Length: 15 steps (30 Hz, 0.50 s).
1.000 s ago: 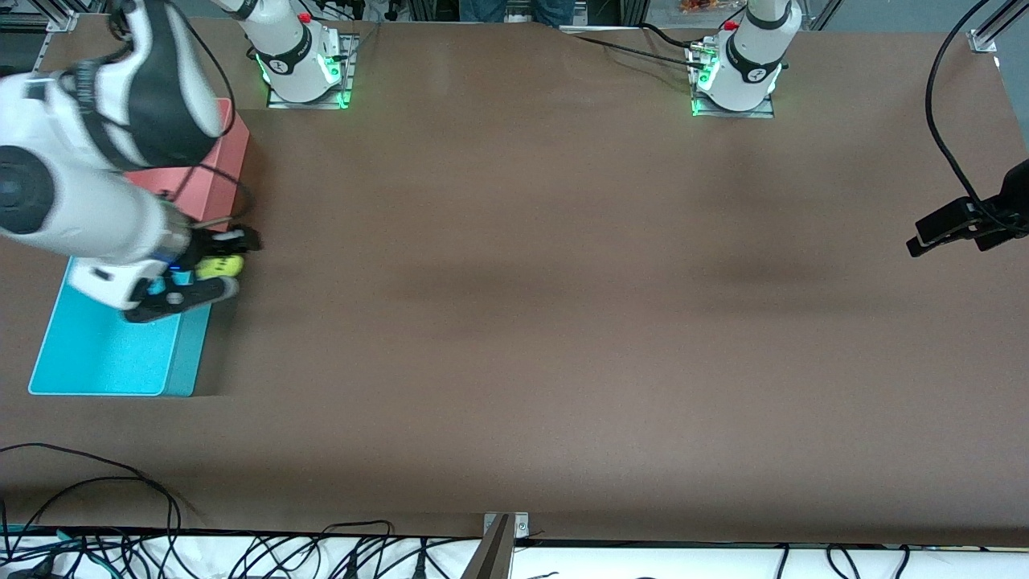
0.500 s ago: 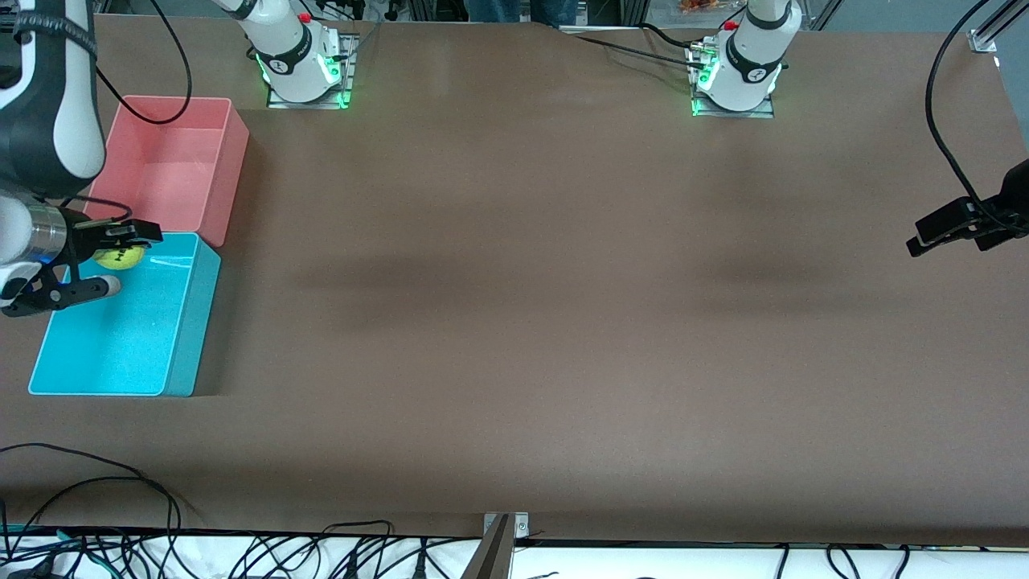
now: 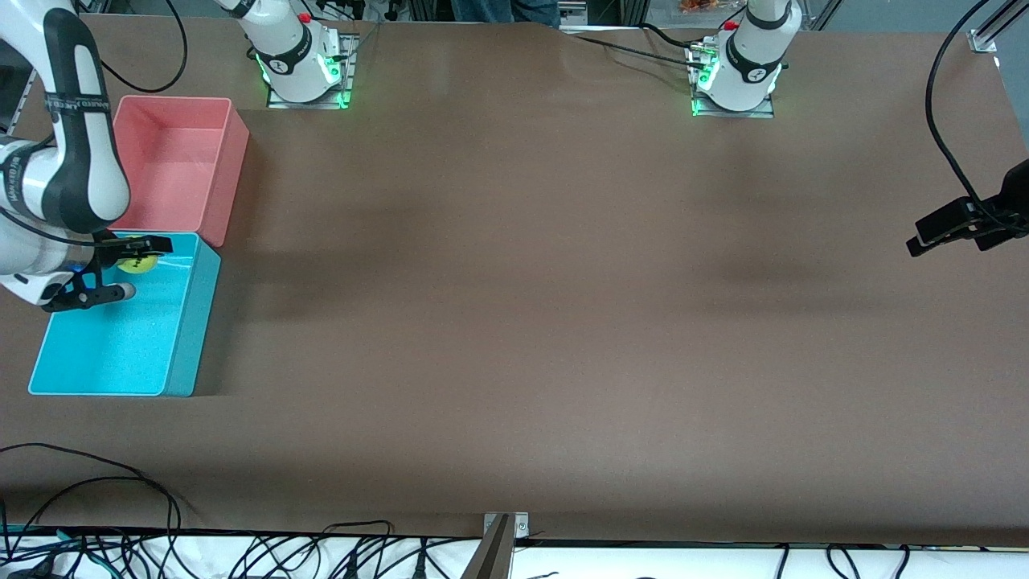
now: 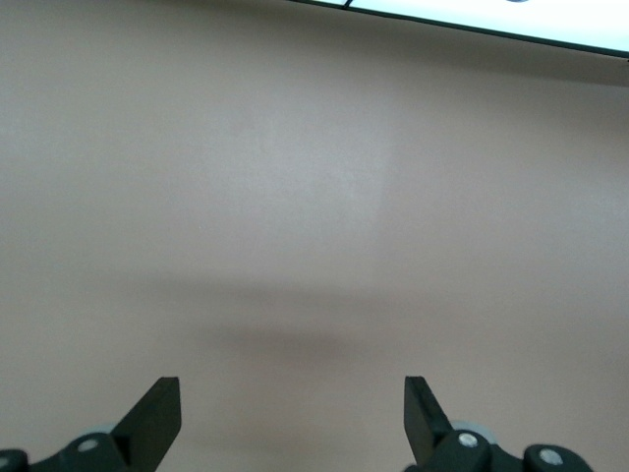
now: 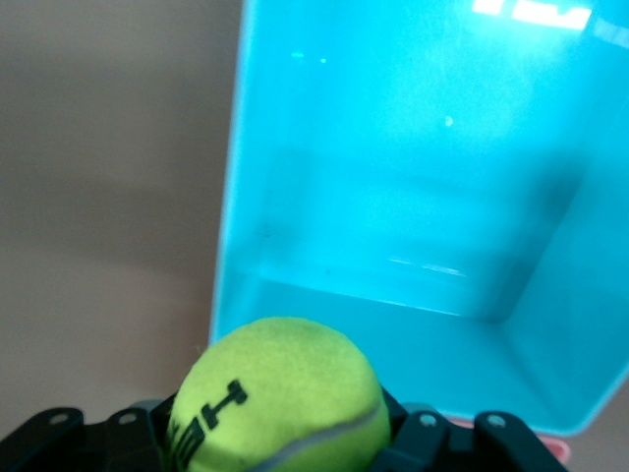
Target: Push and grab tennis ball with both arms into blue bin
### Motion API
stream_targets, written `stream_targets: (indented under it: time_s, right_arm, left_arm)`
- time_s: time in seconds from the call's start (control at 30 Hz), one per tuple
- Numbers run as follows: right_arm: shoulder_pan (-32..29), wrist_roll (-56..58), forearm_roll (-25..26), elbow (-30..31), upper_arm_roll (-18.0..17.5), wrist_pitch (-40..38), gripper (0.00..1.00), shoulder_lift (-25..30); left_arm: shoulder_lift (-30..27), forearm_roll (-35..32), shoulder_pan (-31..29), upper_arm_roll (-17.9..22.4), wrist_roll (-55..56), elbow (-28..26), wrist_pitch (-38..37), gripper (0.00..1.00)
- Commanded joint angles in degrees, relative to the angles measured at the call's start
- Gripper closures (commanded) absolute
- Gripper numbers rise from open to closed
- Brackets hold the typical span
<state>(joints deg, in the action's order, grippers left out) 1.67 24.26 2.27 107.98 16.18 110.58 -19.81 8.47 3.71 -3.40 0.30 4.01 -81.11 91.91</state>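
My right gripper (image 3: pixel 137 267) is shut on the yellow-green tennis ball (image 3: pixel 138 263), holding it over the end of the blue bin (image 3: pixel 193 338) that lies next to the pink bin. In the right wrist view the tennis ball (image 5: pixel 280 393) sits between the black fingers of the right gripper (image 5: pixel 280 431), with the bare inside of the blue bin (image 5: pixel 413 197) below it. My left gripper (image 3: pixel 924 237) waits open over bare table at the left arm's end. In the left wrist view the left gripper (image 4: pixel 291 413) has nothing between its fingers.
A pink bin (image 3: pixel 233 177) stands touching the blue bin, farther from the front camera. A black cable (image 3: pixel 944 137) hangs above the left gripper. Loose cables (image 3: pixel 120 482) run along the table's front edge.
The right arm has swung the held ball from beside the blue bin's inner corner to over the bin. The left arm has not moved.
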Motion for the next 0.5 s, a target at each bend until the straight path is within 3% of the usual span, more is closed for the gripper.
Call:
stream_targets:
  time_s: [0.0, 0.47]
  right_arm:
    - [-1.1, 1.3, -1.0, 5.1, 0.1, 6.7, 0.85, 0.0]
    - [-4.0, 4.4, -1.4, 8.5, -0.1, 16.9, 0.85, -4.4]
  left_arm:
    - [-1.5, 1.6, -0.1, 0.3, -0.8, -1.3, -0.2, 0.00]
    - [-1.5, 1.6, -0.1, 0.3, -0.9, -1.2, -0.2, 0.00]
